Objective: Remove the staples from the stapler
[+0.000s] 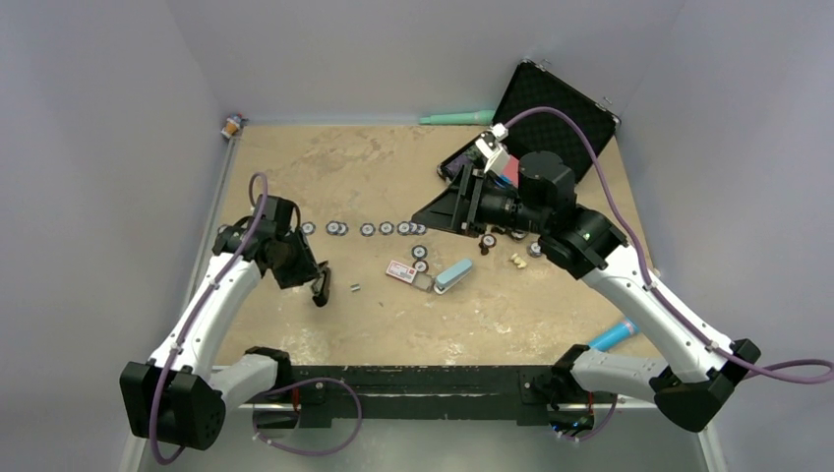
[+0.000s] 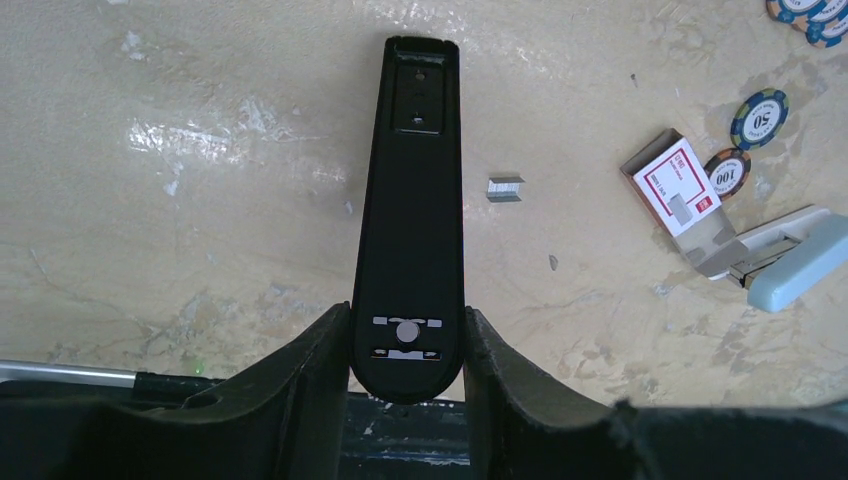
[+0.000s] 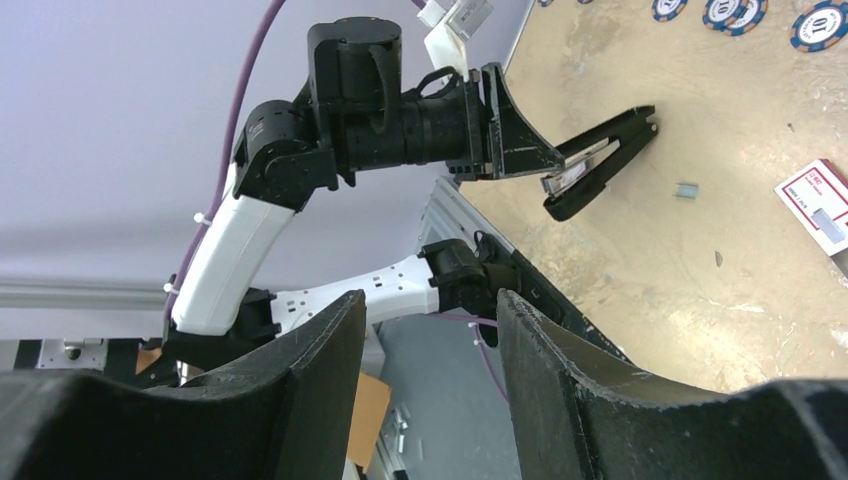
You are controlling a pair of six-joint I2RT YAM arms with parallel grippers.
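Left pincer: partly closed, one finger on each side of the black stapler, gripping it at one end. The stapler sticks straight out past the fingertips, its flat underside facing the wrist camera, with the table behind it. In the right wrist view its two arms stand spread apart, and the metal channel shows between them. Cannot tell whether its low end touches the table.

Staples: short grey strip lying flat on the table. It is ahead of the left pincer's fingertips, just to the right of the stapler and apart from it. Nothing holds it.

Farther right of the left pincer, well apart from it: a red-and-white box with its flap open, two chips beside the box, and a pale blue block just beside the flap.

Right pincer: fingers roughly half apart, nothing between them. It is raised off the table and faces the left arm, so stapler and staples both lie well ahead of it. In the top view a black case stands open behind it.
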